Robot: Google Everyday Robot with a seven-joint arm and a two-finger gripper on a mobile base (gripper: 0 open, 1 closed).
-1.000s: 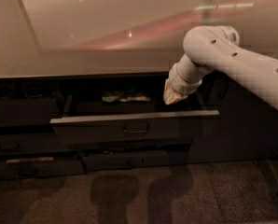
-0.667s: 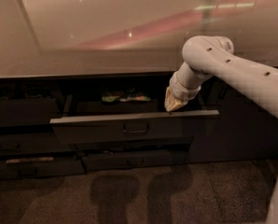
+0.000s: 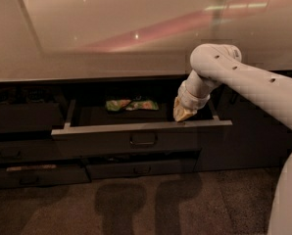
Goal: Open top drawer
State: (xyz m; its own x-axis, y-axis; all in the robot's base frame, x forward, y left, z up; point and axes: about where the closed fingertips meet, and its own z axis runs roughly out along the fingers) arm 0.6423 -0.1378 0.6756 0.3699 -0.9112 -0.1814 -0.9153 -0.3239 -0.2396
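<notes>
The top drawer [image 3: 102, 143] stands pulled out from under the counter, its dark front facing me with a small loop handle [image 3: 143, 140] at the centre. Inside it lie green snack packets [image 3: 131, 104] toward the back. My gripper [image 3: 183, 114] hangs from the white arm just above the drawer's front edge, right of the handle and apart from it.
A pale glossy counter [image 3: 111, 38] runs across the top. Below the open drawer are narrower dark drawers [image 3: 141, 169], with more dark drawers at the left [image 3: 18, 153]. Dark carpet [image 3: 136, 204] covers the floor, and the arm's lower part [image 3: 288, 195] fills the right edge.
The arm has shifted slightly, its elbow drawing nearer to the camera. The drawer has come open a little further.
</notes>
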